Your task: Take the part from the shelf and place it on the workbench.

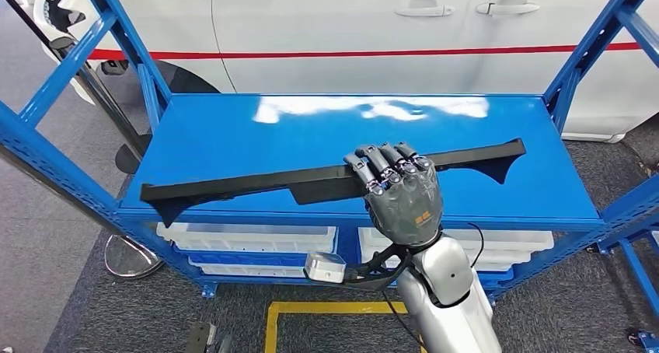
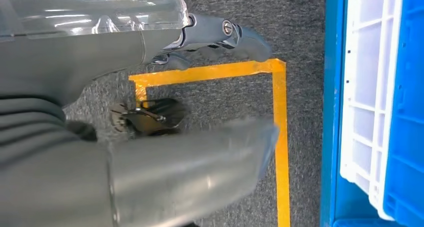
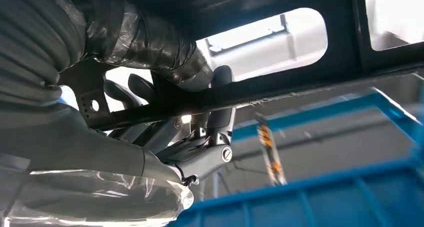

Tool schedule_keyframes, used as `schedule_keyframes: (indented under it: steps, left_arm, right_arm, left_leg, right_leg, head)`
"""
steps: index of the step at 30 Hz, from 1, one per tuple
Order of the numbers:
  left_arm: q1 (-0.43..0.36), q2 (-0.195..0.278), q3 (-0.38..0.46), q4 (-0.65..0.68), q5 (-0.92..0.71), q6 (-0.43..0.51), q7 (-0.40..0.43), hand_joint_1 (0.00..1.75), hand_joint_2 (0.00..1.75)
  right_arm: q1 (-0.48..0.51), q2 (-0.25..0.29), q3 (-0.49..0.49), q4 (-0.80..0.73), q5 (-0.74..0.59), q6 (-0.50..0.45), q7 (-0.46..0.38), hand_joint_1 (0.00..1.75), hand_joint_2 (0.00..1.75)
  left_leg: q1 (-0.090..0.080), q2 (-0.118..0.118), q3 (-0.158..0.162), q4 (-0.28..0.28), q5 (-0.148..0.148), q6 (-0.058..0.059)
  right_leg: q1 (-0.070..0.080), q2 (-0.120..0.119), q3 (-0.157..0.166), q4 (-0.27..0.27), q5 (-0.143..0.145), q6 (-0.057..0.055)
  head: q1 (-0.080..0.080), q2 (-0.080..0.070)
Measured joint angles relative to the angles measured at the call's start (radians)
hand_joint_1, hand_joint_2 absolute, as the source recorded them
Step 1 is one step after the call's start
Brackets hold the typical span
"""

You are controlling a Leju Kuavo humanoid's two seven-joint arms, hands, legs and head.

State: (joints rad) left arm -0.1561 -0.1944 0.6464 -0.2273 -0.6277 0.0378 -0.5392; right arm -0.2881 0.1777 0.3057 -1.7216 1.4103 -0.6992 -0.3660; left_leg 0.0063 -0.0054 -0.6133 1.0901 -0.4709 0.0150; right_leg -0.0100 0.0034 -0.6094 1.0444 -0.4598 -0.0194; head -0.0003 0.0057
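A long black part (image 1: 326, 180), a narrow bar with a flared, fin-like end at each side, is stretching across the front half of the blue shelf (image 1: 233, 135), its far end angling toward the back right and its near end reaching the front left corner. The right hand (image 1: 398, 188) is gripping this part near its middle, the fingers (image 1: 385, 165) curling over its upper edge while the palm is facing the shelf's front lip. In the right wrist view the same right hand (image 3: 190, 137) is wrapping around the dark bar, with the thumb on one side and the darker fingers on the other; whether the part is resting on the shelf surface or is raised just off it cannot be told. The left hand (image 2: 210, 42) is hanging beside the body above grey carpet, its fingers curling inward with nothing in them. Below it on the floor, yellow tape (image 2: 278, 137) is marking out a rectangle, and a white crate (image 2: 370, 102) is sitting in the blue frame just beside it. In the head view, white bins (image 1: 249, 238) are sitting on the lower level under the shelf, and a white car (image 1: 373, 34) with a red stripe is standing right behind the rack.
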Motion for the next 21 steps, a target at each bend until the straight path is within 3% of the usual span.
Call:
schedule_keyframes:
  steps: [2, 4, 6, 10, 11, 12, 14, 16, 18, 21]
  left_arm:
    - [-0.002, 0.005, 0.004, 0.0, 0.005, -0.002, -0.006, 0.0, 1.75]
    - [-0.002, 0.007, 0.008, 0.0, 0.01, -0.003, -0.01, 0.0, 0.87]
    - [-0.002, 0.008, 0.011, 0.0, 0.012, -0.004, -0.013, 0.0, 0.0]
    - [-0.002, 0.01, 0.013, 0.0, 0.014, -0.006, -0.016, 0.0, 0.0]
    - [-0.002, 0.011, 0.014, 0.0, 0.014, -0.006, -0.016, 0.0, 0.0]
    - [0.0, 0.011, 0.014, 0.0, 0.014, -0.008, -0.017, 0.0, 0.0]
    - [0.001, 0.011, 0.014, 0.0, 0.014, -0.01, -0.017, 0.0, 0.0]
    - [0.002, 0.011, 0.015, 0.0, 0.014, -0.011, -0.018, 0.0, 0.87]
    - [0.003, 0.011, 0.016, 0.0, 0.014, -0.011, -0.02, 0.0, 1.75]
    - [0.006, 0.012, 0.02, 0.0, 0.017, -0.011, -0.023, 0.0, 1.75]
  right_arm:
    - [0.009, 0.045, -0.032, -0.007, -0.051, 0.0, -0.122, 1.75, 1.75]
    - [0.021, 0.084, -0.061, -0.011, -0.097, 0.0, -0.202, 1.75, 1.75]
    - [0.03, 0.111, -0.084, -0.016, -0.123, 0.0, -0.233, 1.75, 1.75]
    - [0.046, 0.132, -0.115, -0.024, -0.144, 0.0, -0.253, 1.75, 1.75]
    - [0.052, 0.133, -0.12, -0.024, -0.15, 0.0, -0.258, 1.75, 1.75]
    - [0.056, 0.134, -0.123, -0.024, -0.157, 0.0, -0.263, 1.75, 1.75]
    - [0.059, 0.135, -0.126, -0.024, -0.171, 0.0, -0.271, 1.75, 1.75]
    - [0.06, 0.137, -0.126, -0.026, -0.183, 0.0, -0.276, 1.75, 1.75]
    - [0.062, 0.139, -0.127, -0.027, -0.191, 0.0, -0.28, 1.75, 1.75]
    - [0.065, 0.142, -0.127, -0.027, -0.199, 0.0, -0.289, 1.75, 1.75]
  left_leg:
    - [-0.005, -0.001, 0.027, -0.06, 0.011, 0.007]
    - [-0.003, -0.002, 0.03, -0.071, 0.014, 0.012]
    - [0.002, -0.001, 0.037, -0.087, 0.024, 0.02]
    - [0.002, 0.002, 0.039, -0.094, 0.028, 0.028]
    - [0.002, 0.002, 0.039, -0.092, 0.028, 0.027]
    - [0.002, 0.002, 0.038, -0.09, 0.027, 0.027]
    - [0.003, 0.001, 0.038, -0.082, 0.023, 0.022]
    - [0.0, 0.0, 0.034, -0.072, 0.016, 0.015]
    - [-0.003, 0.0, 0.03, -0.067, 0.013, 0.006]
    - [-0.001, 0.0, 0.024, -0.05, -0.003, -0.007]
  right_leg:
    - [0.001, 0.0, -0.003, -0.001, 0.001, 0.007]
    - [0.002, -0.001, -0.003, -0.003, 0.003, 0.017]
    - [0.003, -0.002, -0.01, 0.019, -0.016, 0.028]
    - [0.001, -0.003, -0.104, 0.224, -0.119, 0.038]
    - [-0.001, -0.003, -0.117, 0.249, -0.12, 0.039]
    - [-0.002, -0.003, -0.11, 0.237, -0.103, 0.04]
    - [-0.005, -0.003, -0.052, 0.121, -0.039, 0.038]
    - [-0.004, -0.003, -0.003, 0.022, -0.006, 0.032]
    - [0.0, 0.0, 0.004, 0.003, -0.007, 0.024]
    - [-0.004, -0.001, 0.005, -0.002, -0.002, 0.01]
  head:
    - [0.0, 0.0]
    - [0.0, 0.0]
    - [0.0, 0.0]
    - [0.0, 0.0]
    - [0.0, 0.0]
    - [0.0, 0.0]
    - [0.0, 0.0]
    - [0.0, 0.0]
    - [0.0, 0.0]
    - [0.0, 0.0]
